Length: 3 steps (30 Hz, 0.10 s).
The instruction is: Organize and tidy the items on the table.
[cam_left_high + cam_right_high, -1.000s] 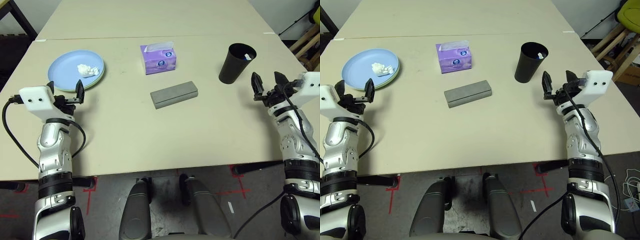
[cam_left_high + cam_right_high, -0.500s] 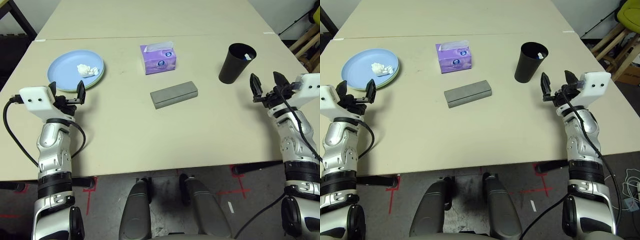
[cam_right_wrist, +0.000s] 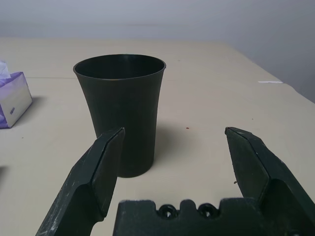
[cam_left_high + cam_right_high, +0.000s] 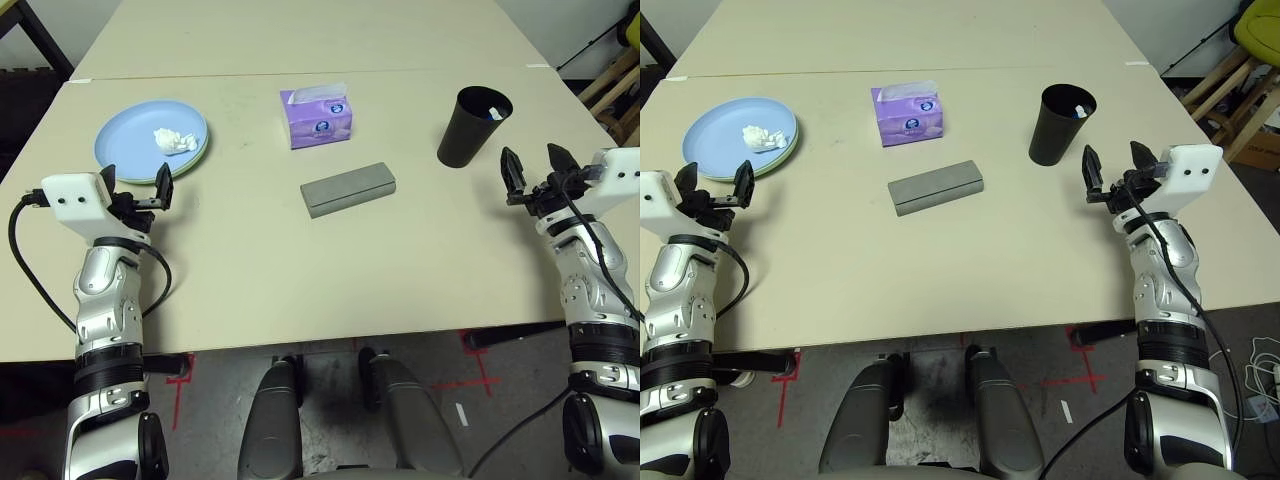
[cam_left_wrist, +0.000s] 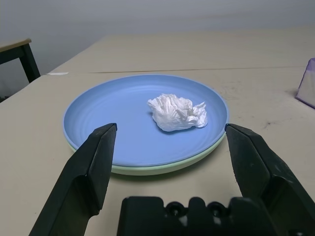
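Observation:
A light blue plate (image 4: 135, 145) lies stacked on a pale green plate (image 5: 147, 170) at the table's (image 4: 250, 270) left, with a crumpled white tissue wad (image 4: 175, 140) on it. My left gripper (image 4: 136, 186) hovers open just in front of the plates, touching nothing. A grey glasses case (image 4: 348, 189) lies mid-table. At the right stands the black cup (image 4: 473, 126) with a white pen end (image 4: 495, 113) inside. My right gripper (image 4: 533, 165) is open, empty and apart from the cup, to its right and nearer me.
A purple tissue box (image 4: 317, 117) stands behind the grey case. A second table (image 4: 300, 35) adjoins the far edge. Wooden chair legs (image 4: 615, 95) are off the table's right side. Bare tabletop stretches between my arms.
The right gripper has levelled and shifted slightly; the left gripper has edged a little. Both stay open, and nothing on the table has moved.

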Available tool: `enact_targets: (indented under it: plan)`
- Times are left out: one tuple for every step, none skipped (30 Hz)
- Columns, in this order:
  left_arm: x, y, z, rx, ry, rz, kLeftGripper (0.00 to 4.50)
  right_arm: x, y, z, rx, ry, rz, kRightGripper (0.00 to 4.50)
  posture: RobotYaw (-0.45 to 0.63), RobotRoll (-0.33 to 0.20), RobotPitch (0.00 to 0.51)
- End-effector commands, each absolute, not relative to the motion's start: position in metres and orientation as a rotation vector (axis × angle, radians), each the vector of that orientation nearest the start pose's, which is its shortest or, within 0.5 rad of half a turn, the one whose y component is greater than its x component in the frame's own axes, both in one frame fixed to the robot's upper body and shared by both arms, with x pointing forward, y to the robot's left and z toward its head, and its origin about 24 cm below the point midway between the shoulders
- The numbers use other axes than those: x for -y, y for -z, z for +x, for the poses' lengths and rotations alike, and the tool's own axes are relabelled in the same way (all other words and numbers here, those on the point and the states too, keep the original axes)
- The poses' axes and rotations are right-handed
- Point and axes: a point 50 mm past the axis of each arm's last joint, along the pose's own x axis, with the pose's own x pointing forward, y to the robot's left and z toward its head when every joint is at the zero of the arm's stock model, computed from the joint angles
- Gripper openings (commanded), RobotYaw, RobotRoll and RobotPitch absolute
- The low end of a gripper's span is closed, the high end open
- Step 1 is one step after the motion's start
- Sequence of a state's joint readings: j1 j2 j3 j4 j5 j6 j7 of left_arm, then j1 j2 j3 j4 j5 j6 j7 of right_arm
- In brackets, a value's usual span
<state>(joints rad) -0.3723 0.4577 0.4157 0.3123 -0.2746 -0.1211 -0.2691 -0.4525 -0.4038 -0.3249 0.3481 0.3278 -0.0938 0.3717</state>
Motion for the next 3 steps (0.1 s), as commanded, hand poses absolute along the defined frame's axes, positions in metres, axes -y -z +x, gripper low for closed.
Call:
enact_targets:
  plan:
    - [-0.3128,-0.1433,0.2978,0.304,-0.136,0.102,4.50,0.2744,-0.1416,0.3176,0.320,-0.052,-0.016,4.49,0.08,0.000,0.199]
    - [-0.3129,-0.1435,0.2980,0.304,-0.135,0.102,4.50,0.2742,-0.1416,0.3177,0.320,-0.053,-0.016,4.49,0.08,0.000,0.198]
    - [-0.3126,-0.1436,0.2980,0.304,-0.134,0.103,4.50,0.2741,-0.1416,0.3177,0.320,-0.053,-0.016,4.49,0.08,0.000,0.198]
